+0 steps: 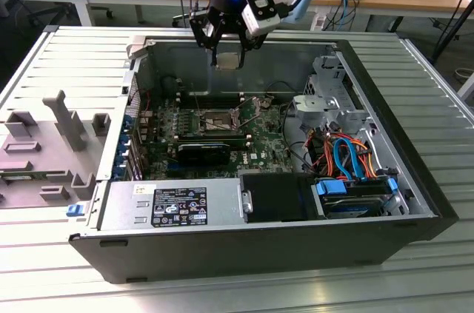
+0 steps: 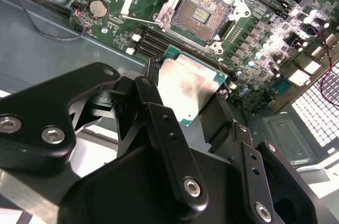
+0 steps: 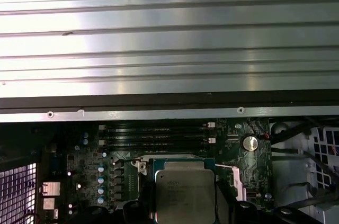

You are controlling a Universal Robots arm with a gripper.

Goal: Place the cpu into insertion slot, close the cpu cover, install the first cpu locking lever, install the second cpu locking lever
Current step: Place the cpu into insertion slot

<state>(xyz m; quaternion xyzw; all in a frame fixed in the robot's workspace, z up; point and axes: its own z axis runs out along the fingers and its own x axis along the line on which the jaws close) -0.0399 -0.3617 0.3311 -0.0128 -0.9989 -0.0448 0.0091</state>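
**A:** What sits closest in the second wrist view?

**B:** The black linkages of the gripper, big and dark in the foreground. Beyond them the fingers are drawn in on two opposite edges of the cpu, no wider apart than the chip itself. Nothing else is in their hold.

**A:** Why the edges?

**B:** My guess is that it keeps the grey metal top and the underside free of pressure, and it holds the chip flat so it can meet the socket squarely.

**A:** Where is the chip, then?

**B:** In the air. In the exterior view it hangs under the gripper as a pale square, over the far part of the open case and well above the green board. It touches nothing but the fingers.

**A:** And the socket?

**B:** The insertion slot lies on the board beyond the chip, clearly apart from it, its contacts bare inside a shiny rim. The exterior view shows it near the middle of the board.

**A:** So it isn't seated.

**B:** No. In the first wrist view the cpu floats in front of the board, with the long memory slots past it. I judge the work to be in the carrying stage of the first step.
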